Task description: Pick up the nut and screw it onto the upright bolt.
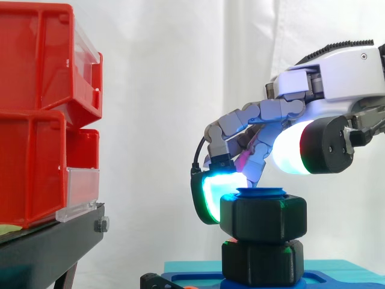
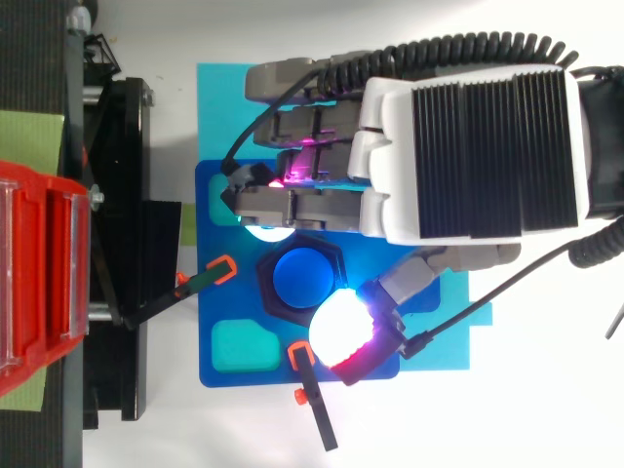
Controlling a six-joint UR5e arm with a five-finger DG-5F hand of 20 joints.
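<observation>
nut (image 1: 263, 217): sitting at the top of the upright blue bolt (image 2: 302, 276), above a second black hex piece (image 1: 263, 262).
hand (image 1: 337, 90): reaching over the nut from the right, curled fingers not clamping it; cyan-green pad (image 1: 212, 195) pressing its left face, thumb pad (image 2: 341, 330) held clear above it.
surface: blue fixture plate (image 2: 234, 375) lying on a light blue sheet (image 2: 219, 107).
room: red bins (image 1: 36, 72) standing on a black stand (image 1: 48, 247) at left; white curtain (image 1: 180, 90) hanging behind.

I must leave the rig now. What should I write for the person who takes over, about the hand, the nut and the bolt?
Hand: not closed on the nut, with the thumb's glowing pad clear above it.
Nut: already on the upright bolt, whose blue top shows through it. It sits just above a black hex piece on the blue base.
Done: pick-up and placing on the bolt.
Left: probably more turns, then release.
</observation>
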